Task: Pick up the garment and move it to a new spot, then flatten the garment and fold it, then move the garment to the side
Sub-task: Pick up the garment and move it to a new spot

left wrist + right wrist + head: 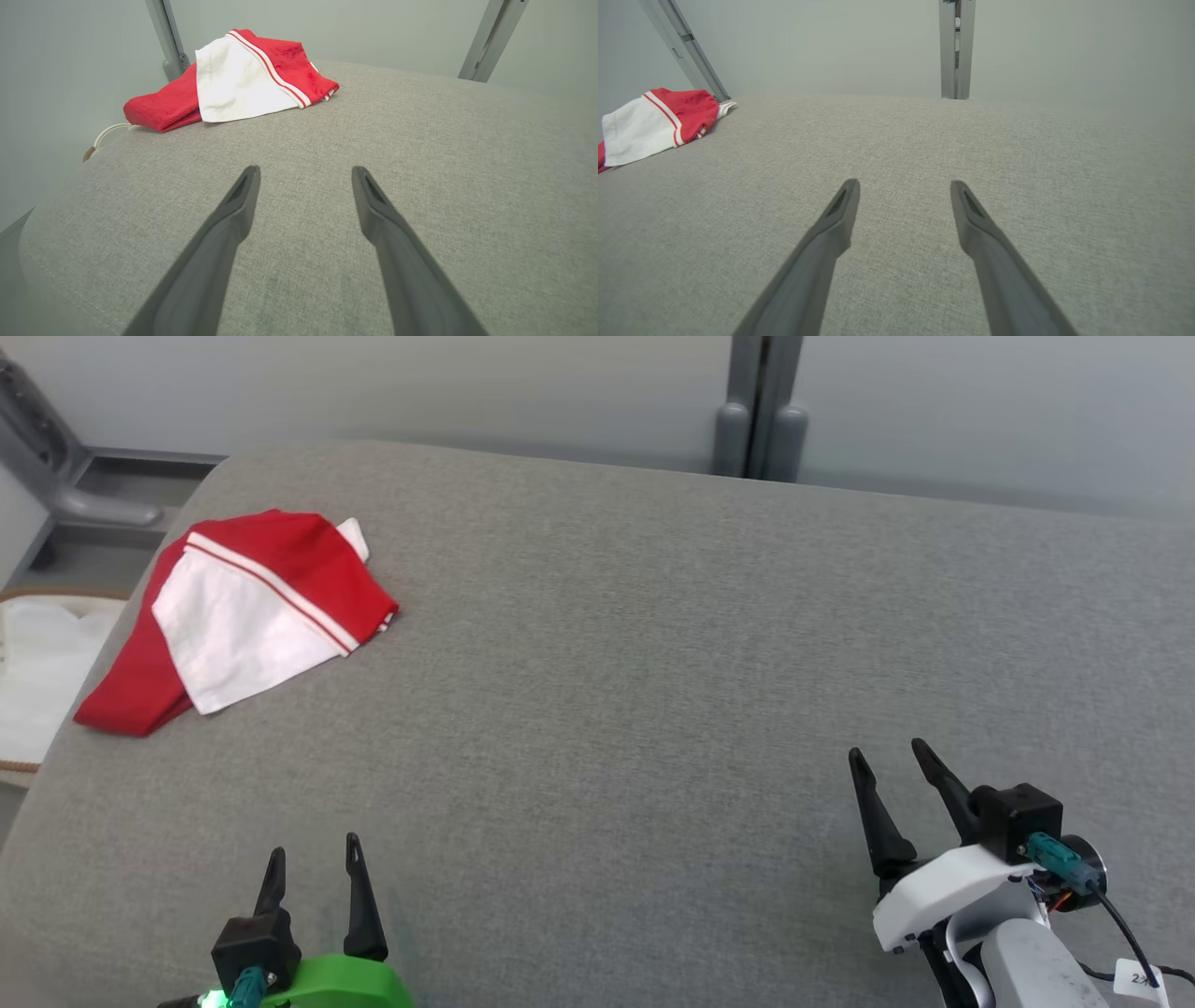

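You have the garment (pixel 243 616) lying in a loose fold near the far-left corner of the cushion (pixel 653 663), its red end close to the rounded left edge. It is soft cloth. The red part looks nubbly, like towelling. A smoother white panel with a stitched hem lies on top, and a narrow band of red and white stripes runs where the two colours meet. From the left wrist view the garment (pixel 243 79) sits in a low, rumpled heap rather than flat. The cushion is a broad pad of grey woven fabric with a fine, even grain and rounded edges. Your left gripper (pixel 315 845) is on a green housing (pixel 345 980) at the near-left. Its two long dark tapered fingers are spread apart and grasp nothing, poised over bare fabric. Your right gripper (pixel 886 749) is on a white housing (pixel 943 887) at the near-right, likewise released and empty. Both are well apart from the garment, with open cushion between them and it. Beyond the left edge sits a basket (pixel 42 653) with pale lining and a brown rim. A grey metal post (pixel 761 420) stands against the plain wall behind, and a grey frame (pixel 47 457) stands at the far left. A black cable carries a small white tag (pixel 1139 978).
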Available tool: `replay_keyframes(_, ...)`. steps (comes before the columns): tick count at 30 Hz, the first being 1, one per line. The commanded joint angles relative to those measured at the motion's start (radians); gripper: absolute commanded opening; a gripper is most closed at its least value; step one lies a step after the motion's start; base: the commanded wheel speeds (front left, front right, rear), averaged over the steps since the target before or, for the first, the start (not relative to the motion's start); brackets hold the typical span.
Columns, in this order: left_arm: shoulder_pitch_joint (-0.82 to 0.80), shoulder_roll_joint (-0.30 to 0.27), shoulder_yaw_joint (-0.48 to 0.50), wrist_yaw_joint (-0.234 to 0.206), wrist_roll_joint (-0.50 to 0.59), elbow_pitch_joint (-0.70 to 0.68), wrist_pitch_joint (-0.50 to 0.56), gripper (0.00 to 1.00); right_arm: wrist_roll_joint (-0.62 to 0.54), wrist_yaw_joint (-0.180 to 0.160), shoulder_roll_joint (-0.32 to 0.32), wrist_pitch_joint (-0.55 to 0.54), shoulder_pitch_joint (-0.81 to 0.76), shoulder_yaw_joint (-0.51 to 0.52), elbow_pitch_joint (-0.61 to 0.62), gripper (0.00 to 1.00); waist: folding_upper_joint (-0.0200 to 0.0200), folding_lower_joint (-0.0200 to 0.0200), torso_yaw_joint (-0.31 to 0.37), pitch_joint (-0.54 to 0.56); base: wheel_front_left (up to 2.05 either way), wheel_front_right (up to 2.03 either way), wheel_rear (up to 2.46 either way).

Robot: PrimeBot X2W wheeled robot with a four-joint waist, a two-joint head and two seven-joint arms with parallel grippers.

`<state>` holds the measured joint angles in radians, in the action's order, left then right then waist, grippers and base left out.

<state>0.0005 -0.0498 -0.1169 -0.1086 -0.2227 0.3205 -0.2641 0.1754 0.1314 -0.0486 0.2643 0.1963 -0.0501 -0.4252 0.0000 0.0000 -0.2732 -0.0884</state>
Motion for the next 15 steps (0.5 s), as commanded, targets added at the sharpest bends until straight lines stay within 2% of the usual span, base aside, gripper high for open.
replay_keyframes(1,0.014,-0.003,0.003,-0.006,-0.006,0.0,0.0,1.0,0.0,-0.002,-0.005,0.0,0.003,0.001,-0.002,1.0,0.0,0.0,-0.118,-0.022,0.0,0.0,0.0)
replay_keyframes(8,0.031,-0.002,0.025,-0.021,-0.026,-0.005,0.0,1.0,0.003,-0.002,-0.005,0.0,-0.003,-0.013,-0.007,1.0,0.0,0.0,-0.202,-0.028,0.0,0.0,0.0)
replay_keyframes(15,0.027,-0.002,0.043,-0.017,-0.042,-0.01,0.0,1.0,-0.002,-0.002,-0.005,0.0,0.009,-0.028,-0.003,1.0,0.0,0.0,-0.212,-0.042,0.0,0.0,0.0)
